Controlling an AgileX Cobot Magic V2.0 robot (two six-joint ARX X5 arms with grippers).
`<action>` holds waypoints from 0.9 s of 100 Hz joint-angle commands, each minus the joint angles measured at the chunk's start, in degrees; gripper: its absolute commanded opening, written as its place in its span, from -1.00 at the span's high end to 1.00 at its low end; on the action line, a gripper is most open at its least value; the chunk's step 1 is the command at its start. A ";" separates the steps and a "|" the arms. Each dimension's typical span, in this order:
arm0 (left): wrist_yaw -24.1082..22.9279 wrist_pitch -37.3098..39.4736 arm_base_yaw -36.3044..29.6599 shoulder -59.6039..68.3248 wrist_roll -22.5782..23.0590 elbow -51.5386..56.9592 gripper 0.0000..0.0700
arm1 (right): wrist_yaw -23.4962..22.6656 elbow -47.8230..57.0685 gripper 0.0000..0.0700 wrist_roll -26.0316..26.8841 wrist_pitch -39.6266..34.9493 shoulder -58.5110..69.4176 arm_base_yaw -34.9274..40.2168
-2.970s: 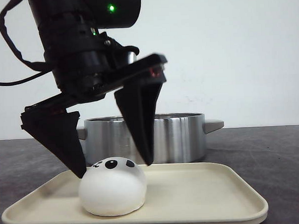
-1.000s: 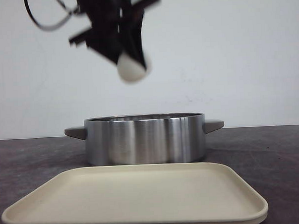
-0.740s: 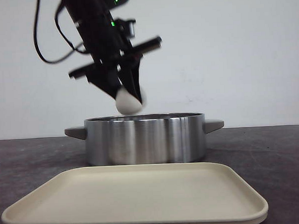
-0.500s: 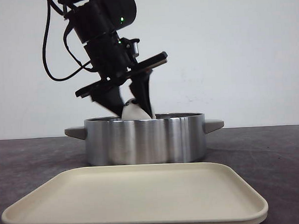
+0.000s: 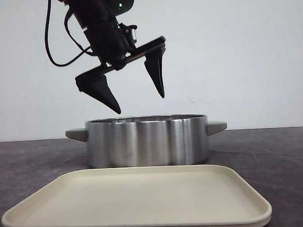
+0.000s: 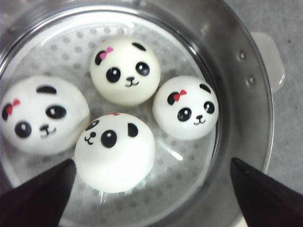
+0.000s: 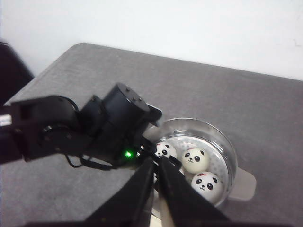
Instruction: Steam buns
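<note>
Four white panda-faced buns lie inside the steel pot [image 5: 147,141] on its perforated floor. In the left wrist view they are the back bun [image 6: 125,70], the right bun [image 6: 185,107], the left bun [image 6: 40,116] and the nearest bun [image 6: 115,151]. My left gripper [image 5: 139,103] hangs open and empty just above the pot's rim, its jaws spread wide [image 6: 152,161]. My right gripper [image 7: 154,163] is shut and empty, high above the table and looking down on the pot [image 7: 227,151]. Three buns show there, one being [image 7: 195,160]. The front view hides the buns behind the pot wall.
A cream tray [image 5: 135,199] with nothing on it lies in front of the pot. The pot has grey side handles [image 5: 216,126]. The left arm's black body [image 7: 94,127] reaches over the grey table [image 7: 71,198] toward the pot.
My left gripper lifted the last bun off the tray, carried it over the pot, lowered it in, opened and rose a little. The tray now holds nothing.
</note>
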 commanded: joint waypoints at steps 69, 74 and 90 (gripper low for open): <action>-9.97 -8.33 0.46 -46.16 8.31 0.79 1.00 | 10.75 -46.75 0.97 -6.40 45.13 -18.73 9.29; -10.01 -9.70 0.46 -48.50 8.33 0.33 1.00 | 10.14 -47.98 0.97 -6.38 46.80 -19.23 9.73; -10.60 -13.38 0.46 -52.52 8.28 0.28 1.00 | 7.82 -48.13 0.97 -6.43 49.03 -19.34 9.86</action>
